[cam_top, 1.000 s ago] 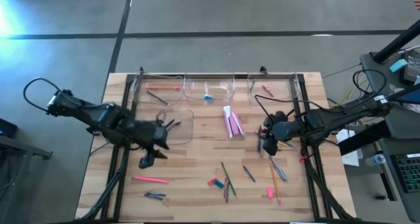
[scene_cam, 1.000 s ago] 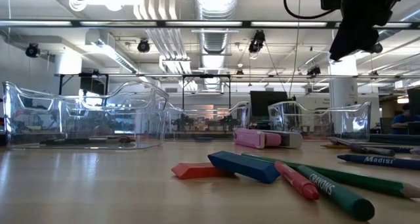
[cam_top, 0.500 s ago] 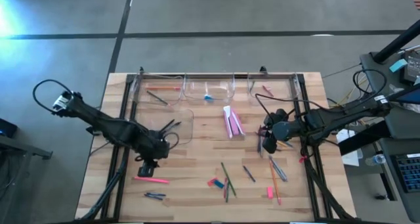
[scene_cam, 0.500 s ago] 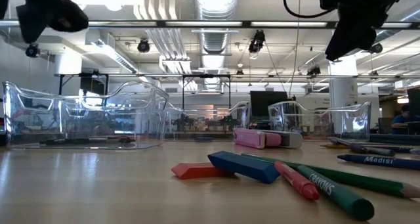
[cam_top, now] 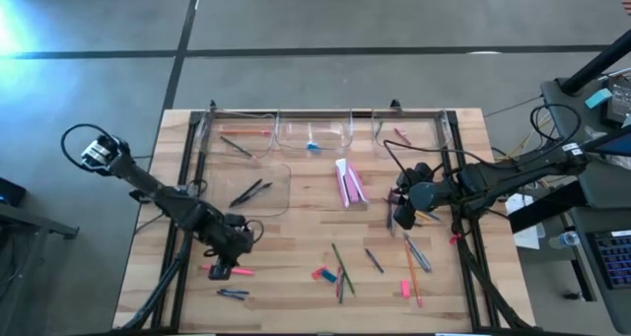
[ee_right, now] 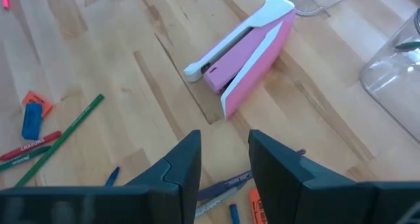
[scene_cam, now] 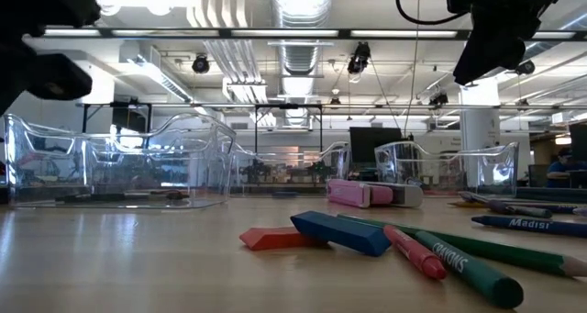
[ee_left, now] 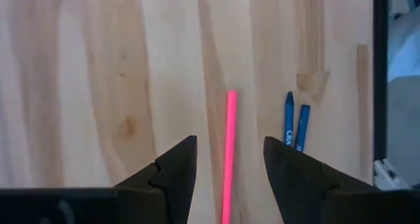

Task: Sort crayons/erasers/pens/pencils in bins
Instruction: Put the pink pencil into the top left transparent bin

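Two arms: your left gripper (ee_left: 226, 168) is at work; right one waits.
Left fingers: wide, straddling the thin bright-pink stick (cam_top: 233, 271) lying flat on the wooden worktop (cam_top: 296, 237), lower left.
Handling: likely light, stiff, rolls; pinch mid-length.
Right gripper (ee_right: 223, 159): fingers narrowly apart, empty, near the pink stapler-like block (ee_right: 246, 50).
Change: left arm has swung from the clear bins (cam_top: 315, 134) down over the stick.

Between the black fingers of the left hand (ee_left: 226, 184) lies a bright pink stick (ee_left: 230, 152) on the pale wood-grain tabletop (ee_left: 98, 86), with two blue crayons (ee_left: 295, 122) just beside it. Ahead of the black right hand (ee_right: 223, 161) sits a pink-and-white stapler (ee_right: 246, 46), with an orange eraser (ee_right: 36, 98), a blue eraser (ee_right: 31, 121) and a green stick (ee_right: 62, 138) to one side.
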